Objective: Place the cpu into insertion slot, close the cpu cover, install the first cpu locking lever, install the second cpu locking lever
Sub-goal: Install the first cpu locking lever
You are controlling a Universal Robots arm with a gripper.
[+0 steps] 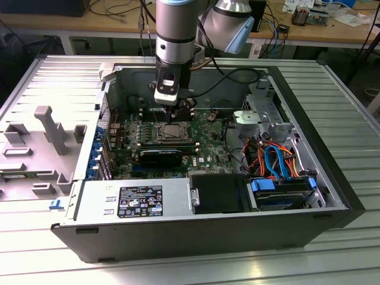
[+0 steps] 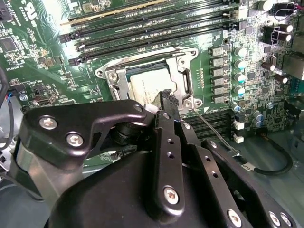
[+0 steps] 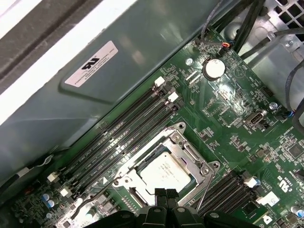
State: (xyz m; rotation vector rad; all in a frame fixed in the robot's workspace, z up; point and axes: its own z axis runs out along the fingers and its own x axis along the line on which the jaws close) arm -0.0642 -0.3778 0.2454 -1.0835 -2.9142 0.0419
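Exterior view has the arm reaching down into the open computer case (image 1: 196, 240), which lies on its side on the ribbed metal tabletop (image 1: 53, 261). The end effector (image 1: 178, 111) hangs right over the socket area of the green motherboard (image 1: 209, 141). The cpu (image 3: 164, 173) is already seated in the insertion slot (image 3: 178, 127), and the cpu cover (image 3: 191, 153) lies flat around it, so the silver top shows through the opening. In the first wrist view the end effector's fingertips (image 3: 161, 194) are pressed together with nothing between them, right at the cover's edge. In the second wrist view a thin wire lever (image 2: 213, 128) angles away from the socket's corner, across the memory slots (image 2: 152, 28).
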